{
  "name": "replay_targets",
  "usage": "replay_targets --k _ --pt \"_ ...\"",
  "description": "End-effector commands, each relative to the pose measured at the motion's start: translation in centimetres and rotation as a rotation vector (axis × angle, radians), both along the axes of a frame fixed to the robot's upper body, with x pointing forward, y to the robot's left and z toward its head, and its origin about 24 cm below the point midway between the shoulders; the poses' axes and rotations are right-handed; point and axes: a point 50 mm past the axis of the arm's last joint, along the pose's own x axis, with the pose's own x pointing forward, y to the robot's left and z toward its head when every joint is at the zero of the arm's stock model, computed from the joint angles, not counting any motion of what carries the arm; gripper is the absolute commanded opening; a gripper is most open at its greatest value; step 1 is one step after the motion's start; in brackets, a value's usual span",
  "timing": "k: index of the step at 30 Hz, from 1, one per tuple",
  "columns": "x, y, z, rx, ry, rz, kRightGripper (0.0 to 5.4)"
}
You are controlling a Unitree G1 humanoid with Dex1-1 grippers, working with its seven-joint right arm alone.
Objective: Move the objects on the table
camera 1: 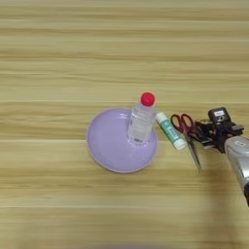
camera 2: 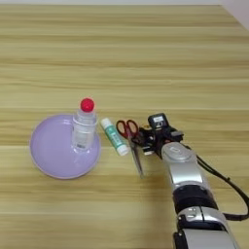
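Note:
A round lilac plate lies on the wooden table. A clear plastic bottle with a red cap stands upright on the plate's right part. Just right of the plate lies a white-and-green glue stick. Beside it are red-handled scissors, with the blades pointing toward the near edge. My right gripper sits low at the table, right next to the scissors' handles. Whether it touches them I cannot tell. The silver forearm runs in from the bottom right.
A black cable loops from the forearm toward the right edge. Bare wood stretches across the far half of the table and to the left of the plate.

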Motion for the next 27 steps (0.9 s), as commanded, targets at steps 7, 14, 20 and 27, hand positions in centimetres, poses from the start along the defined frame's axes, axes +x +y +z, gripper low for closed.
replay_targets --k 7,14,20,27 --pt "0.9 -0.9 1.6 -0.031 -0.026 -0.004 5.08" --pt "0.9 -0.9 1.5 -0.030 -0.021 -0.005 5.36" --pt "1.1 -1.0 1.9 -0.020 -0.052 -0.018 5.36" --pt "1.4 -0.8 2.6 -0.004 -0.108 -0.033 5.36"
